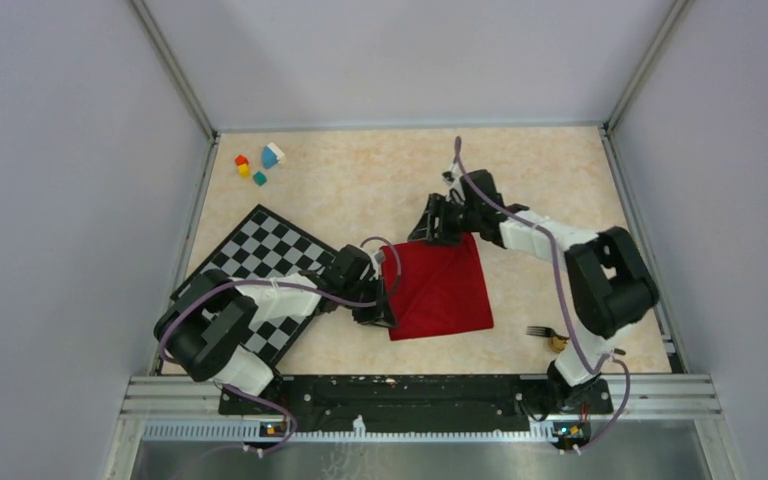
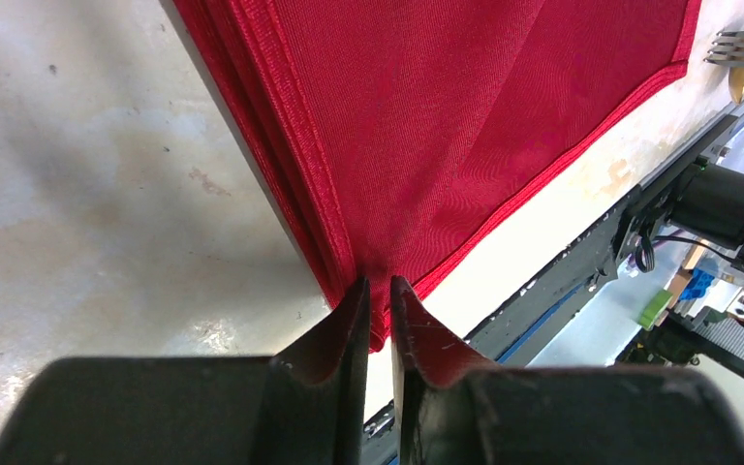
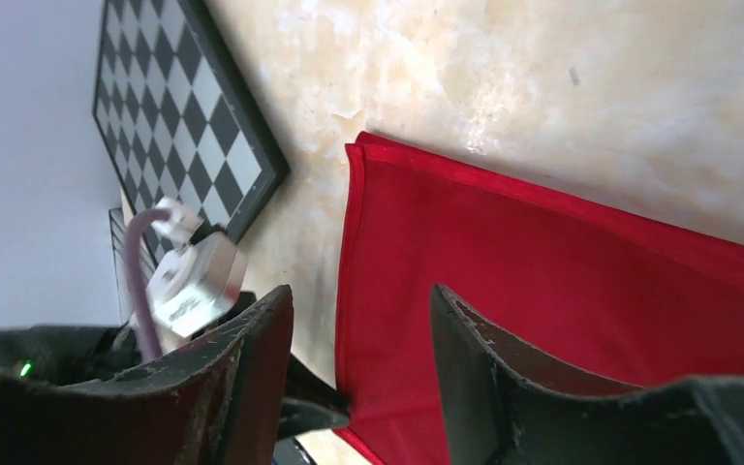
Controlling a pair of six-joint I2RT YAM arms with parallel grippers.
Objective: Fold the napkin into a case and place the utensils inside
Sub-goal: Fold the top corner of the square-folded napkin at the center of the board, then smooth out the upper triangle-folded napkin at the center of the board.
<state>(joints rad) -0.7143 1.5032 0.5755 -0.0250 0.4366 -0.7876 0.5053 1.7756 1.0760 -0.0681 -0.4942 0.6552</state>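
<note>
One red napkin (image 1: 440, 290) lies flat on the table (image 1: 520, 180). It is near-square and layered along its left edge (image 2: 300, 165), with its sides running slightly askew from near to far. The left gripper (image 1: 384, 318) pinches the near-left corner, jaws closed on the cloth. The right gripper (image 1: 430, 232) hovers at the far edge, jaws partly open and holding nothing, a napkin corner (image 3: 354, 147) showing between them. Well to the right of both jaws lie one dark fork (image 1: 539, 331), tines toward the napkin, and one gold-bowled spoon (image 1: 558, 342) just beside it. Left of the left jaws sits one checkerboard mat (image 1: 260, 262); beyond it are five small coloured blocks (image 1: 258, 163).
</note>
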